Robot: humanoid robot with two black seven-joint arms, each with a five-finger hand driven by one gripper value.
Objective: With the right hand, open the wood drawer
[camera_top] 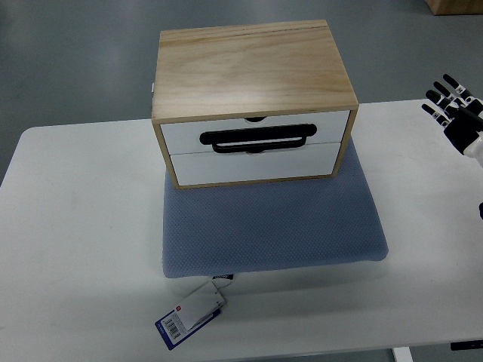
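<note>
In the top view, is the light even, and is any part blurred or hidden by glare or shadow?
In the top view the light is soft and even; the white table shows no strong glare. The wood drawer box and its black handle are sharp. A faint shadow lies below the blue mat. The right hand, at the right edge, is cut off partly.

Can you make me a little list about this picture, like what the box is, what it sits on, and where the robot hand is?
box: wood drawer box with two white drawer fronts, both shut
handle: black handle on the upper front
under the box: blue cushion
tag: paper tag at the cushion's front edge
table: white table
right robot hand: at the picture's right edge, fingers spread, holding nothing, apart from the box
left robot hand: not in the picture
</note>
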